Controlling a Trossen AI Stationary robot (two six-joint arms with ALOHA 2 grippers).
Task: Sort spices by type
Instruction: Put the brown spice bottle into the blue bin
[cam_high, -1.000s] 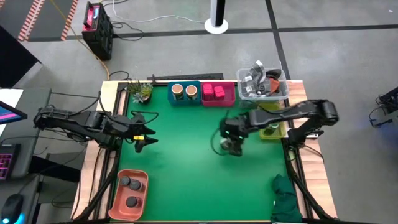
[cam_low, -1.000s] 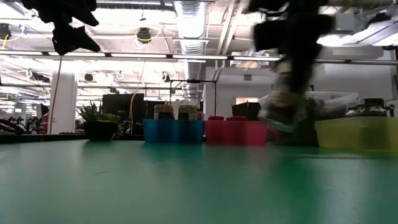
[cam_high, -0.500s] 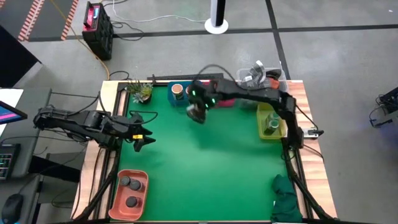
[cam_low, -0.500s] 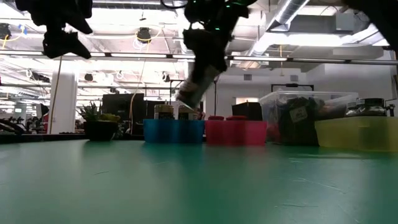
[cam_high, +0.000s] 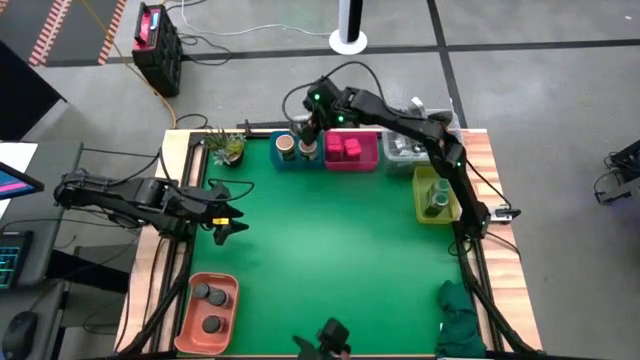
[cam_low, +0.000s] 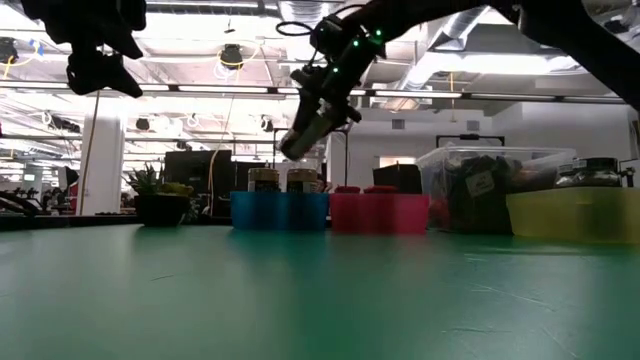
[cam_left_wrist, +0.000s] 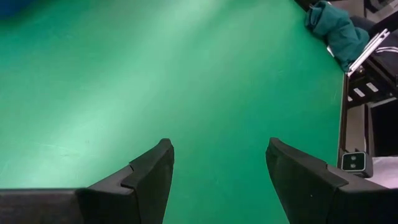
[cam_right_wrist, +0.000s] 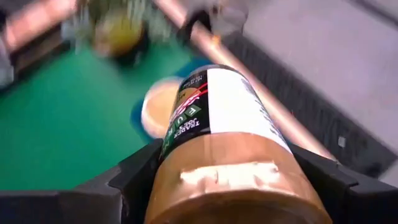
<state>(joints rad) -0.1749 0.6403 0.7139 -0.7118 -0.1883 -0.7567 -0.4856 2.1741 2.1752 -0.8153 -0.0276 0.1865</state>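
Right gripper (cam_low: 312, 118) pinches a tan-topped jar (cam_right_wrist: 224, 143) above the blue bin (cam_high: 298, 160), so sorting looks nearly finished, while the left gripper (cam_high: 232, 214) waits spread and empty.

The right arm is stretching across to the far edge of the worktop, its right gripper (cam_high: 308, 133) raised and tilted, the 2 fingers clamping a tan-topped jar (cam_right_wrist: 221, 134). The left arm is waiting at the left side, its left gripper (cam_high: 232, 212) hovering with fingers parted.
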